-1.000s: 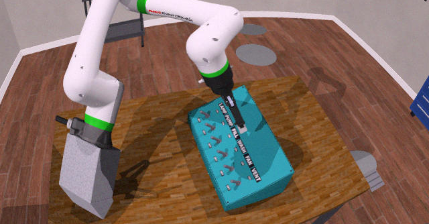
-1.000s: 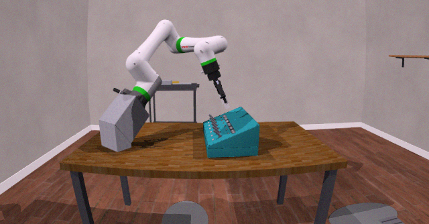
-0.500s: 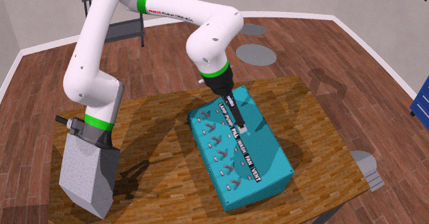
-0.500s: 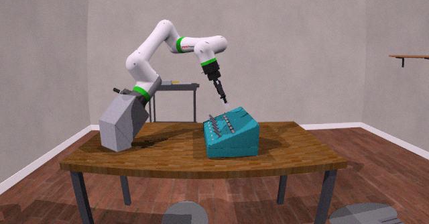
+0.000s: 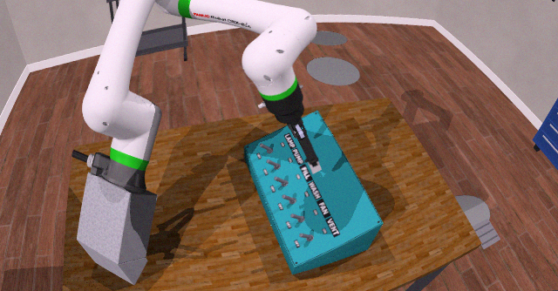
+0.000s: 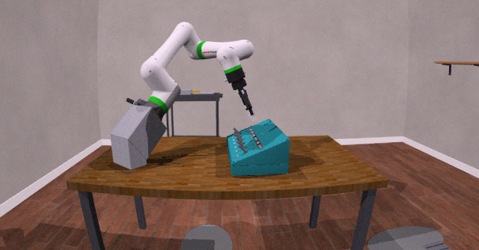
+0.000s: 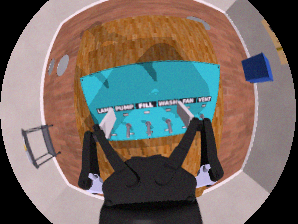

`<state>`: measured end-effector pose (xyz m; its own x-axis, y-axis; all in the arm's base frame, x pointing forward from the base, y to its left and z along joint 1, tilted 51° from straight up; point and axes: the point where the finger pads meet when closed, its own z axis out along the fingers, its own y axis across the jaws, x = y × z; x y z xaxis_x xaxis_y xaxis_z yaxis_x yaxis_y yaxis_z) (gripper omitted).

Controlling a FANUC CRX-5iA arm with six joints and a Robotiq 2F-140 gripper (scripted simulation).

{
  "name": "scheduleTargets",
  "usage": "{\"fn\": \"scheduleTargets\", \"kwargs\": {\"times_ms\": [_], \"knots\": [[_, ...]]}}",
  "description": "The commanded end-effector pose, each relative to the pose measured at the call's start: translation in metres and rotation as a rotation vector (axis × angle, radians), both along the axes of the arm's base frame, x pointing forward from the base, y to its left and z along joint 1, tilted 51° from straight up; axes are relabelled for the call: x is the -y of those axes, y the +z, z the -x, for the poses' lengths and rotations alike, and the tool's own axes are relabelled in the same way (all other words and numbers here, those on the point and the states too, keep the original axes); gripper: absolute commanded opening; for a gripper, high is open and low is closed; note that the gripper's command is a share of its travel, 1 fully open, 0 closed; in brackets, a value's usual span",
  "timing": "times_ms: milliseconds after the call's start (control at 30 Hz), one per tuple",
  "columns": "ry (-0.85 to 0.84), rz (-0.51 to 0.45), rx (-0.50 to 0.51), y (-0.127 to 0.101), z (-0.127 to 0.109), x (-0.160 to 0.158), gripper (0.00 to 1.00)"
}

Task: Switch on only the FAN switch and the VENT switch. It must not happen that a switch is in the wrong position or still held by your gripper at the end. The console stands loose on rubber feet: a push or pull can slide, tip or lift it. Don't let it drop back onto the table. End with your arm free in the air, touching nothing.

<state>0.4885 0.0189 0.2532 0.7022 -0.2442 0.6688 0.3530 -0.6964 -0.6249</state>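
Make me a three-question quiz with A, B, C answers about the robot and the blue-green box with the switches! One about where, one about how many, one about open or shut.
1. Where is the gripper?
A. above the console
B. on the floor
C. beside the robot's base

2. How many labels run along the console?
A. three
B. six
C. nine

3. How are the gripper's fingers?
A. shut on a lever
B. shut on nothing
C. spread open

Answers: 1 A, the exterior view shows it just over the console's top edge. 2 B: LAMP, PUMP, FILL, WASH, FAN, VENT. 3 C, the wrist view shows them wide apart, holding nothing.
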Motion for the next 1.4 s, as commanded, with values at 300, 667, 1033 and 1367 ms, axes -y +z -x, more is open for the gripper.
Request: {"fn": "scheduleTargets", "kwargs": {"times_ms": [300, 667, 1033, 1367], "knots": [[0.000, 0.000, 0.000, -0.003, -0.002, 0.004, 1.00], [0.000, 0.000, 0.000, -0.025, -0.014, 0.028, 1.00], [0.000, 0.000, 0.000, -0.041, -0.023, 0.047, 1.00], [0.000, 0.000, 0.000, -0.045, -0.025, 0.050, 1.00]]}}
